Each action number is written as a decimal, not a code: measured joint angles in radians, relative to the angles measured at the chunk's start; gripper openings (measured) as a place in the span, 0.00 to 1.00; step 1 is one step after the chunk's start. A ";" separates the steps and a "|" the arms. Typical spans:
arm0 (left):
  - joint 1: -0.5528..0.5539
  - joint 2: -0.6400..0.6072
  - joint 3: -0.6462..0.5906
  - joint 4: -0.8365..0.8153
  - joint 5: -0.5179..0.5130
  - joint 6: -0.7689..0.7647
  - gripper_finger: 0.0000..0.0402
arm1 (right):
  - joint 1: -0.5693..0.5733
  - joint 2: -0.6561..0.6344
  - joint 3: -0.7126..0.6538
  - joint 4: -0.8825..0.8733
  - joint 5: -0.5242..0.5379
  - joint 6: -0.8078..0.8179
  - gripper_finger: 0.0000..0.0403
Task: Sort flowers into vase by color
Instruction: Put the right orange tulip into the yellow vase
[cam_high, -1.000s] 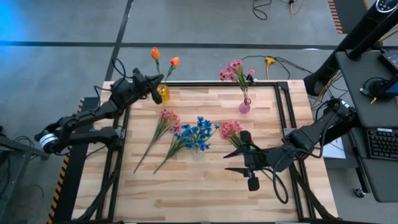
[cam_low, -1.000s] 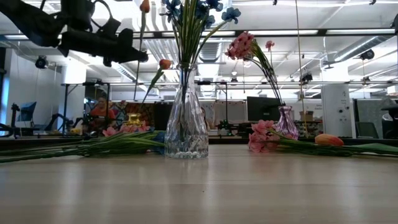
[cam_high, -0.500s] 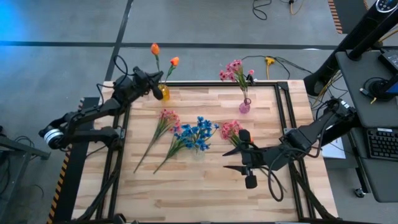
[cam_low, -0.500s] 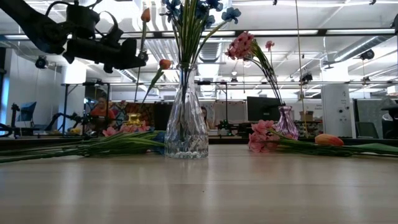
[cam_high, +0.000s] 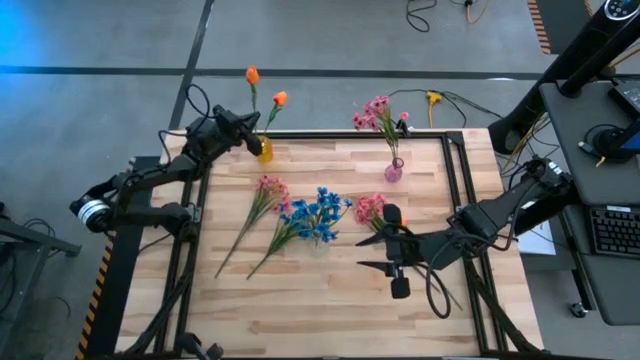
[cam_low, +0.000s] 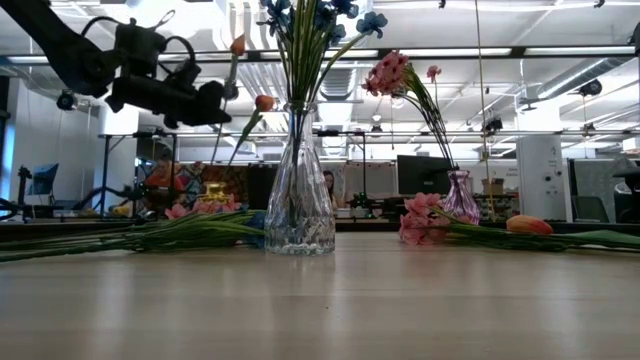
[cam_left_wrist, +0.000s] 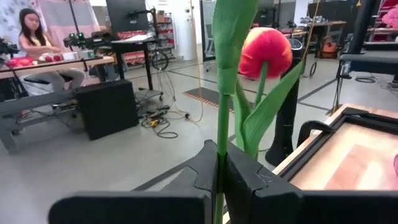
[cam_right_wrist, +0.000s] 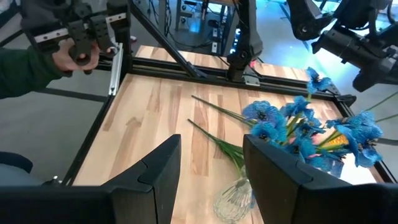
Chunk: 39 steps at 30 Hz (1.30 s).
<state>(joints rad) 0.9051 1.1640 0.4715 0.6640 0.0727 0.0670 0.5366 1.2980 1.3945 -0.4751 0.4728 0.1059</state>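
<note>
At the table's far-left edge, left gripper (cam_high: 252, 143) clamps an orange tulip (cam_high: 251, 76) — right gripper (cam_high: 372, 254) idle.

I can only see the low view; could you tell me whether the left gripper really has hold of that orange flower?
Observer: Yes. The left wrist view shows the left gripper shut on the orange tulip by its stem.
Operator: Thank you. Where is it, seen from above?
Observer: At the far left corner of the table, right by the yellow vase.
Operator: And the right gripper?
Observer: The right gripper is open, next to loose pink flowers lying flat.
</note>
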 joint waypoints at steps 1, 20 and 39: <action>0.000 0.010 0.002 0.007 0.000 0.001 0.00 | -0.003 0.000 0.000 0.000 0.000 0.000 0.41; 0.002 0.075 0.003 0.096 0.024 -0.021 0.00 | -0.021 0.000 -0.001 0.000 0.000 0.006 0.41; 0.029 0.052 -0.004 0.096 0.017 -0.025 0.00 | -0.021 0.000 -0.006 -0.001 0.000 0.006 0.41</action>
<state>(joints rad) 0.9340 1.2163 0.4679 0.7597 0.0898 0.0422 0.5159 1.2980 1.3882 -0.4761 0.4728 0.1123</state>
